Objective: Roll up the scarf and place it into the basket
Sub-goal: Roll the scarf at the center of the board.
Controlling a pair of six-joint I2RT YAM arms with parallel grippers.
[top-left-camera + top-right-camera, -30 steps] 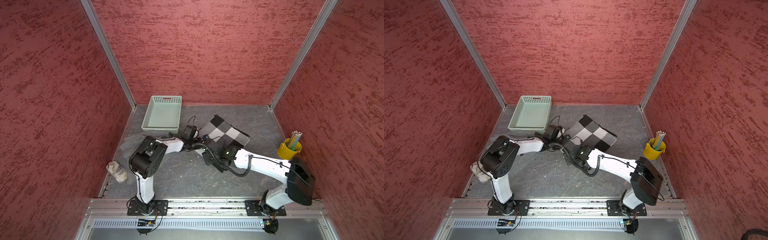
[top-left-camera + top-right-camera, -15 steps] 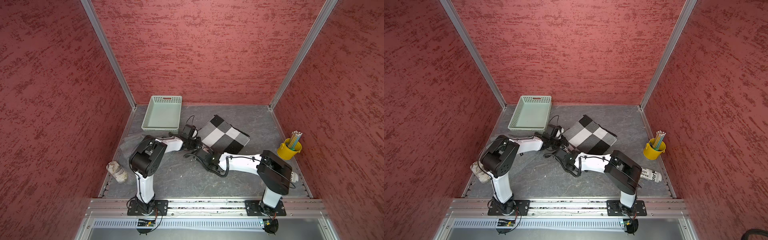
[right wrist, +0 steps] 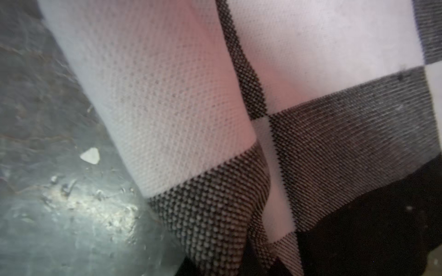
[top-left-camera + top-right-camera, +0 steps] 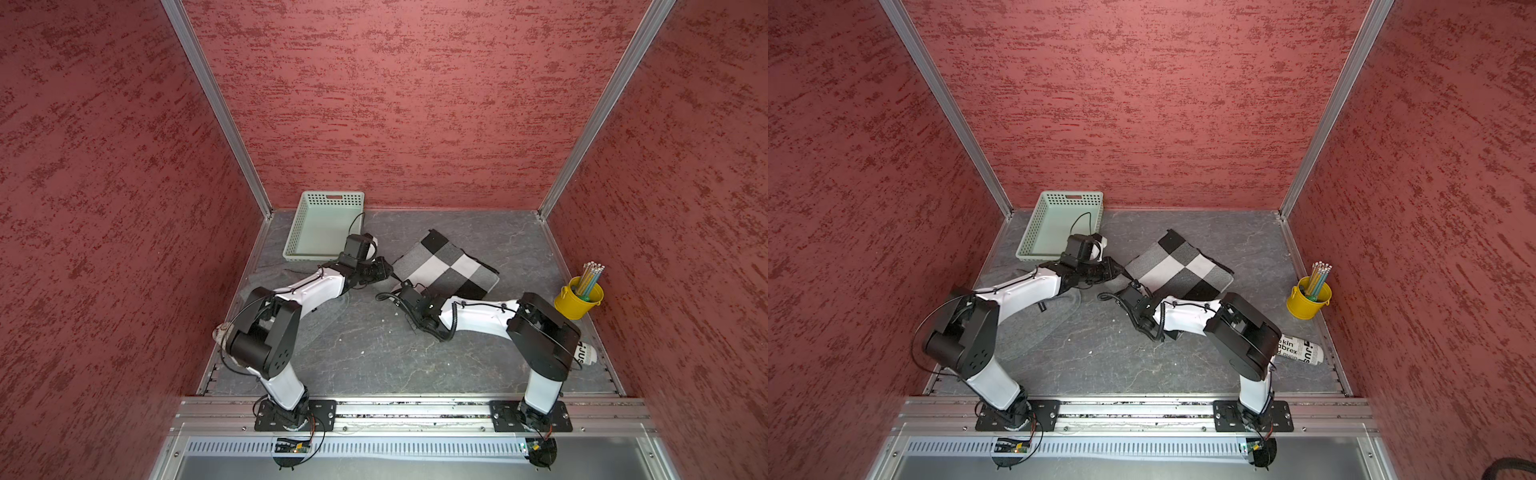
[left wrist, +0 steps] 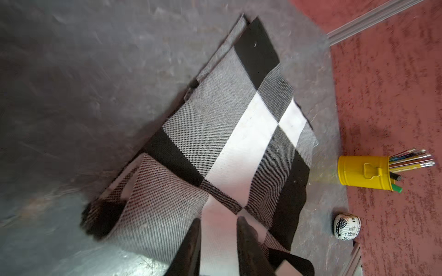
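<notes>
The scarf [image 4: 446,266] [image 4: 1179,266], checked black, white and grey, lies folded flat on the grey table, right of the mint-green basket [image 4: 332,198] [image 4: 1071,197], which holds nothing. Its near edge is turned over into a loose roll [image 5: 162,203] [image 3: 167,107]. At the scarf's left corner my left gripper [image 4: 384,270] [image 5: 218,221] is open, its fingers a little apart over the rolled edge. My right gripper [image 4: 411,291] [image 4: 1136,291] sits at the scarf's near edge. Cloth covers its fingers in the right wrist view and bunches where they meet, so it is shut on the scarf.
A yellow bucket of pencils [image 4: 578,299] [image 5: 363,172] stands by the right wall. A white roll with black print [image 4: 1300,349] [image 5: 346,225] lies near the right arm's base. A grey cloth [image 4: 1034,328] lies under the left arm. Red walls enclose three sides.
The right arm folded its elbow back and its gripper moved in to the scarf's near edge and closed on it. The left gripper's fingers parted at the left corner.
</notes>
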